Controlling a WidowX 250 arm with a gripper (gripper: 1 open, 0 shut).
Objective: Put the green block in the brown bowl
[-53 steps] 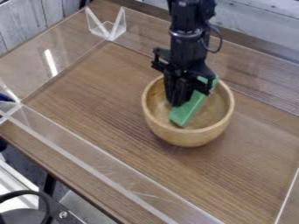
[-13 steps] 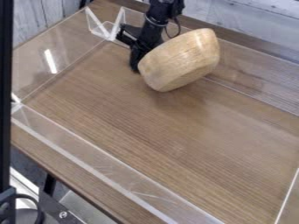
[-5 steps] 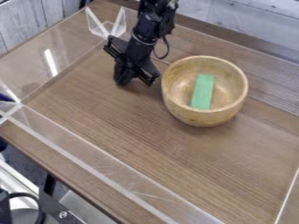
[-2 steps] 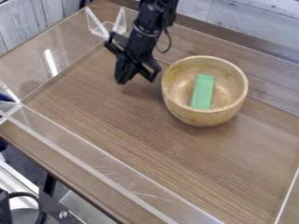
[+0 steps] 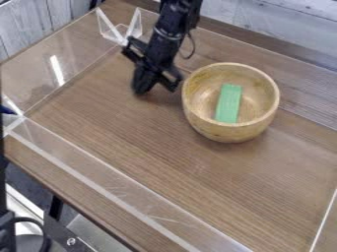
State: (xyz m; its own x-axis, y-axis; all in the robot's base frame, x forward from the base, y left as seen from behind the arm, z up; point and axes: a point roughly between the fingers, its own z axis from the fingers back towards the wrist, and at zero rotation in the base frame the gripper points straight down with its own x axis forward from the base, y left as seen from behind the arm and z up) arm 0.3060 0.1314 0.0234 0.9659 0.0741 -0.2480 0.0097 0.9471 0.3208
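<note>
Lower left of frame: black cables and a dark round part lie at the corner, beyond the table's edge. The wooden table (image 5: 118, 148) fills most of the view, with a pale clear strip running diagonally across its lower left part.

Upper left: a small clear plastic piece (image 5: 120, 28) stands on the table, just left of the arm.

Upper centre: the black robot arm (image 5: 175, 22) enters from the top edge and reaches down and toward the left of the frame, its wrist tilted rather than vertical. The gripper (image 5: 140, 85) hangs at the lower end, low over the wood, left of the bowl and apart from it. Its fingers are together, pointing downward; nothing is seen between them. Contact between tips and table cannot be judged.

Right of centre: the brown bowl (image 5: 200, 101) sits upright on the table, opening upward. The green block (image 5: 230, 103) is inside it, its long side running roughly up and down the frame.
</note>
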